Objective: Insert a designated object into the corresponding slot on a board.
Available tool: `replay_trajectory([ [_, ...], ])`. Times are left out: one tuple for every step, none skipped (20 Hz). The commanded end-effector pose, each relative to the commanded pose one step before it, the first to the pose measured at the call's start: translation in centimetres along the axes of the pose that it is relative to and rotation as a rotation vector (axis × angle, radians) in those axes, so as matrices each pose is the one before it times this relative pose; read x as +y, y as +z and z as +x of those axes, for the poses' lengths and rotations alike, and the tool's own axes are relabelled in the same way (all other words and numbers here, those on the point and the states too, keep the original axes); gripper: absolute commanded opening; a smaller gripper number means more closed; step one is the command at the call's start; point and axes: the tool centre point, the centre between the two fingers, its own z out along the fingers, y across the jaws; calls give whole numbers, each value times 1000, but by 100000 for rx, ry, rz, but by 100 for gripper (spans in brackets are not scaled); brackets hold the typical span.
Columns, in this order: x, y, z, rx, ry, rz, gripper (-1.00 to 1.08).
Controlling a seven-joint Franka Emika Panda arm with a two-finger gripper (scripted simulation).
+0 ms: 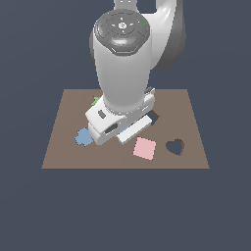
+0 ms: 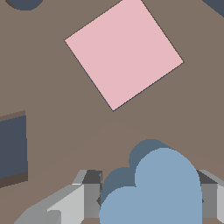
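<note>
In the wrist view the light-blue heart [image 2: 153, 188] sits between my two grey fingers [image 2: 89, 194]. My gripper [image 2: 149, 201] is shut on the heart. In the exterior view the arm's white hand [image 1: 117, 125] hides the fingers; only a pale blue sliver [image 1: 126, 131] shows under it. The dark heart-shaped slot [image 1: 175, 146] lies toward the exterior view's right, beyond the pink square [image 1: 145, 148], well apart from the gripper.
A blue jagged cross piece [image 1: 84, 138] lies at the exterior view's left of the hand. The dark square hole [image 1: 153, 116] [image 2: 13, 148] peeks out beside the hand. A green piece [image 1: 95, 100] shows behind the arm. The pink square [image 2: 124, 52] lies flat just ahead.
</note>
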Motion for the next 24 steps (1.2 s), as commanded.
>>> replay_trajectory([
  [275,-62,612,43,-6417,-46,-100],
  [124,-16,272,3,-2917,-5,-100],
  [131,-17,288,3,-3082,-6,-100],
  [138,-18,303,3,-3248,-6,-100],
  [144,-19,320,4,-3415,-6,-100],
  [150,-20,336,4,-3583,-6,-100],
  [157,-20,352,4,-3752,-6,-100],
  [163,-21,369,4,-3921,-6,-100],
  [170,-22,385,4,-4091,-6,-100],
  [176,-23,403,4,-4262,-6,-100],
  [181,-23,416,4,-4397,-6,-100],
  [181,-23,419,3,-4420,-6,-100],
  [181,-23,421,3,-4429,-5,-100],
  [181,-23,423,3,-4438,-5,-100],
  [180,-23,425,3,-4448,-4,-100],
  [180,-22,426,3,-4457,-4,-100],
  [180,-22,428,3,-4467,-4,-100],
  [180,-22,430,3,-4476,-3,-100],
  [180,-22,432,3,-4486,-3,-100],
  [179,-22,434,3,-4496,-2,-100],
  [179,-22,437,3,-4507,-2,-100],
  [179,-21,439,3,-4518,-2,-100],
  [179,-21,441,3,-4530,-1,-100],
  [179,-21,444,3,-4543,-1,-100],
])
